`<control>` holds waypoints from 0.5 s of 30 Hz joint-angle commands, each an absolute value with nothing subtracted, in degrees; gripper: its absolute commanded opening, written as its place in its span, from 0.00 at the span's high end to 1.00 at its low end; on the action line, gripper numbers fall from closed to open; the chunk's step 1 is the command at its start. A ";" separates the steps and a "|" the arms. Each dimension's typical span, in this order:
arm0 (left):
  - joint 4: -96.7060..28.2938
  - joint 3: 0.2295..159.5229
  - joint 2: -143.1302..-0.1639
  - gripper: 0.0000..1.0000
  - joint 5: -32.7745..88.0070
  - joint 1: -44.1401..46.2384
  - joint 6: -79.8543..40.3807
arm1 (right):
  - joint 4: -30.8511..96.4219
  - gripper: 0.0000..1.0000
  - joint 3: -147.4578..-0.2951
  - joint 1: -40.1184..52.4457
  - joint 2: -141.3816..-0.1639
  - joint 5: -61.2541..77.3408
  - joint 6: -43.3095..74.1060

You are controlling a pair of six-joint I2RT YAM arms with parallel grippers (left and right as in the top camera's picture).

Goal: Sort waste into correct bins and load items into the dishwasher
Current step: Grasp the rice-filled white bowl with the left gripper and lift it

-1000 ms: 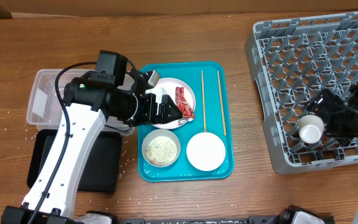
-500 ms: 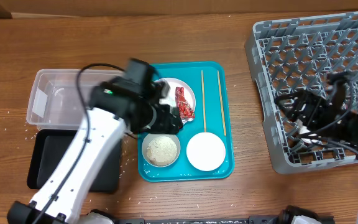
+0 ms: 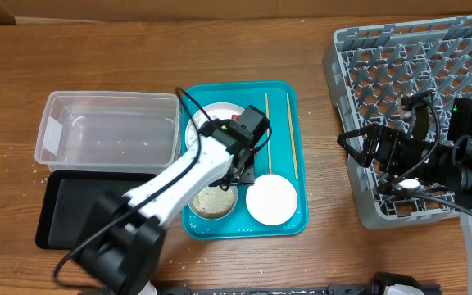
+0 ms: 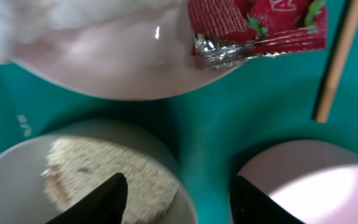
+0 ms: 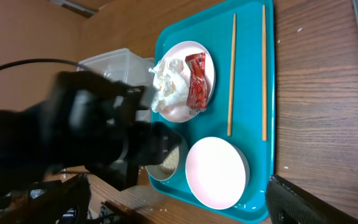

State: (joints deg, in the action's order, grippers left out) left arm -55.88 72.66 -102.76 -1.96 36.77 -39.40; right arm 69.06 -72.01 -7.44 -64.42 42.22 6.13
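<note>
The round white plate [image 4: 117,62] on the teal tray holds the crumpled red wrapper [image 4: 253,25] and the white tissue wad [image 4: 55,15]. My left gripper [image 4: 182,202] is open and empty, low over the tray just in front of the plate, between the white bowl of rice [image 3: 211,201] and the pale pink bowl [image 3: 271,199]. Two chopsticks [image 3: 292,135] lie on the tray's right side. My right gripper [image 3: 359,149] is open and empty over the left edge of the grey dish rack [image 3: 433,57]. The right wrist view shows the wrapper [image 5: 197,81] and tissue [image 5: 166,84].
The clear tub [image 3: 109,131] stands left of the teal tray [image 3: 297,221], with the black tray [image 3: 72,209] in front of it. Loose rice grains lie on the wood near the black tray. A small white object [image 3: 408,183] sits in the rack, partly under my right arm.
My left arm came down from above the plate to low over the tray, just in front of the plate. My right arm drew back from the white object in the rack toward the rack's left edge.
</note>
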 commanded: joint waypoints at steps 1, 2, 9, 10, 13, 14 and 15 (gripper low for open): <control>-54.94 72.34 -107.07 0.48 3.11 36.77 -39.83 | 68.93 0.08 -73.10 -7.11 -64.29 42.92 5.52; -55.05 72.34 -107.70 0.52 3.27 36.77 -39.83 | 68.93 0.08 -73.08 -7.11 -64.29 42.92 5.52; -56.80 72.34 -108.97 0.96 3.20 36.77 -39.86 | 68.90 0.08 -73.10 -7.11 -64.29 41.60 5.54; -56.99 72.34 -108.97 0.96 3.20 36.77 -39.86 | 68.90 0.08 -73.08 -7.11 -64.29 41.63 5.54; -58.08 72.69 -108.64 0.96 3.18 36.77 -40.42 | 68.90 0.08 -73.08 -7.11 -64.29 41.63 5.54; -58.52 72.82 -108.22 0.96 3.20 36.77 -40.51 | 68.90 0.08 -73.08 -7.11 -64.29 41.60 5.54; -58.81 72.88 -107.63 0.96 3.22 36.77 -40.49 | 68.93 0.08 -73.08 -7.11 -64.29 41.63 5.54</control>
